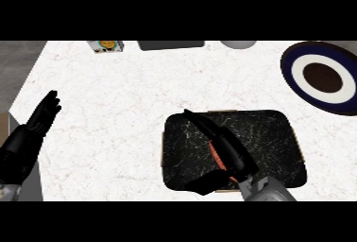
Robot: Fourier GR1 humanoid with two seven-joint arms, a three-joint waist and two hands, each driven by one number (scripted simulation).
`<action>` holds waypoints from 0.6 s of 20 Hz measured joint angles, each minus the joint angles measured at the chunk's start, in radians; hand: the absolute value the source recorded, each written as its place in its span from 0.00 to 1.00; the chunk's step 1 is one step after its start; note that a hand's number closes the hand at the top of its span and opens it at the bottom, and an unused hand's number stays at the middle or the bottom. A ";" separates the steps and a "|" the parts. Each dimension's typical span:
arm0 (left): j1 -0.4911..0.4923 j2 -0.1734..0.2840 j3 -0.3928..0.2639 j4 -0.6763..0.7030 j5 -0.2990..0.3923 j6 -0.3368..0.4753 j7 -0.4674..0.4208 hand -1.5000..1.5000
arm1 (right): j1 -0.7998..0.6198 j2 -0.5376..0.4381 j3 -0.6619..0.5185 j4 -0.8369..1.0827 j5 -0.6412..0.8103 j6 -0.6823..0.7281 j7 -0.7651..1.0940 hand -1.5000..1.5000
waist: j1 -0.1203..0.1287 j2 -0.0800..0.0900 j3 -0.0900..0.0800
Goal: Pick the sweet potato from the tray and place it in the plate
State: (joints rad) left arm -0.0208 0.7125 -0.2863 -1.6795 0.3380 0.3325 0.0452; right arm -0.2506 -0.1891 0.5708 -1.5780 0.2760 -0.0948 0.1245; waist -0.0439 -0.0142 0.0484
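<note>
At the counter's left edge the left hand (pixel 40 118) rests, fingers straight and relaxed, holding nothing. Well to its right, the right hand (pixel 222 146) lies over the black marbled tray (pixel 279 137), fingers extended and thumb spread, not clenched. The orange sweet potato (pixel 218 157) shows just beneath those fingers, inside the tray. Beyond the fingertips, up and right, sits the dark-rimmed plate (pixel 293 61).

head view, steeply down, counter (pixel 105 118)
</note>
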 measured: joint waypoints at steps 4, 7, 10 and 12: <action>-0.003 0.004 -0.011 0.001 0.006 0.018 0.006 0.50 | 0.029 -0.048 0.012 -0.082 0.092 -0.052 -0.013 0.00 | -0.005 -0.001 0.000; -0.011 0.007 -0.020 -0.003 0.008 0.032 0.010 0.50 | 0.006 -0.100 -0.004 -0.136 0.130 -0.026 0.044 0.00 | -0.005 -0.002 -0.001; -0.011 0.018 -0.035 -0.011 0.006 0.047 0.015 0.50 | -0.017 -0.170 -0.002 -0.171 0.159 0.056 0.143 0.00 | -0.007 -0.002 -0.004; -0.014 0.023 -0.040 -0.019 0.011 0.053 0.019 0.50 | -0.037 -0.217 -0.003 -0.190 0.159 0.131 0.214 0.00 | -0.006 -0.001 -0.008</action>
State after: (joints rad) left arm -0.0343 0.7354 -0.3267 -1.6982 0.3485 0.3859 0.0646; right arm -0.2873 -0.4064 0.5674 -1.7684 0.4351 0.0358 0.3384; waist -0.0499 -0.0156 0.0409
